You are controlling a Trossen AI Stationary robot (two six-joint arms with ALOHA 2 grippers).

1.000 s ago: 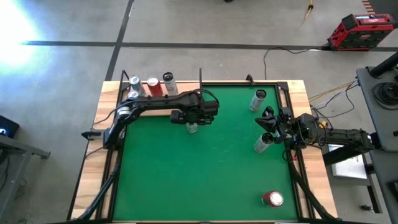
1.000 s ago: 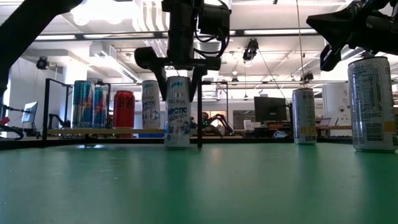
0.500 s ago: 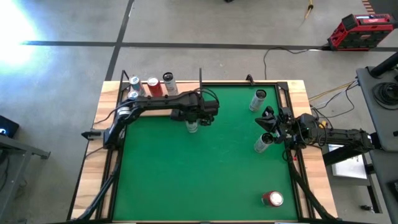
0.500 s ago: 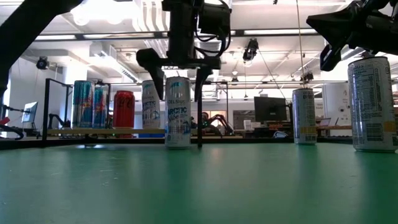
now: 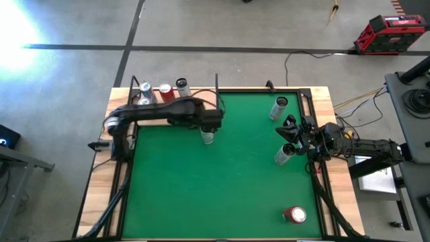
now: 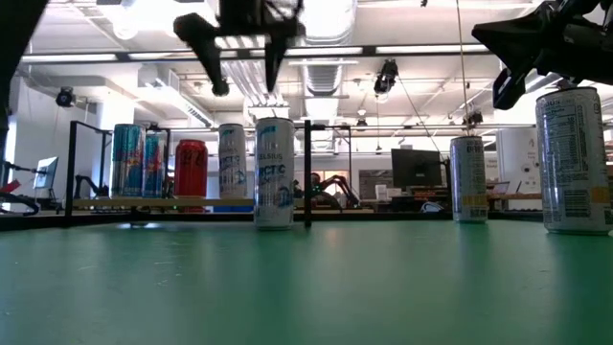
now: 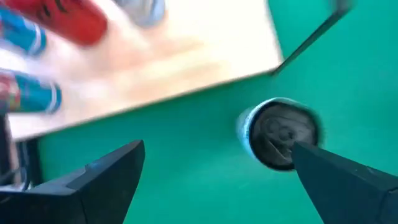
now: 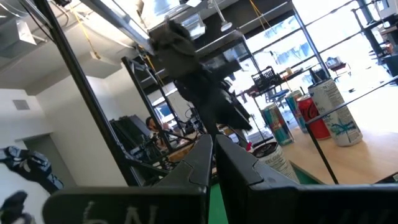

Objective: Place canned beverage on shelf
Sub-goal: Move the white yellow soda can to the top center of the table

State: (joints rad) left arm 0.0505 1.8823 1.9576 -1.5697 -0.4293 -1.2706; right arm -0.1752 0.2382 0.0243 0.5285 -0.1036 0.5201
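Observation:
A white-and-blue beverage can (image 5: 207,137) (image 6: 274,172) stands upright on its base on the green mat (image 5: 222,181), just in front of the shelf's near right corner. Its top (image 7: 280,132) shows in the left wrist view. The light-wood shelf (image 5: 196,95) (image 7: 155,68) at the far left carries several upright cans (image 6: 158,161). My left gripper (image 6: 244,72) (image 7: 217,186) hangs open above the can, a little to its left, touching nothing. My right gripper (image 5: 290,131) (image 8: 214,162) waits shut at the table's right edge.
Two more cans stand on the mat near the right edge (image 5: 279,107) (image 5: 284,155). A red can (image 5: 294,215) stands at the near right. Thin black rods (image 6: 306,172) rise at the shelf's corners. The middle of the mat lies bare.
My left gripper has opened and let go of the white-and-blue can. It then rose clear above the can's top and drew a little toward the table's left edge. The can stays upright on the mat where it was.

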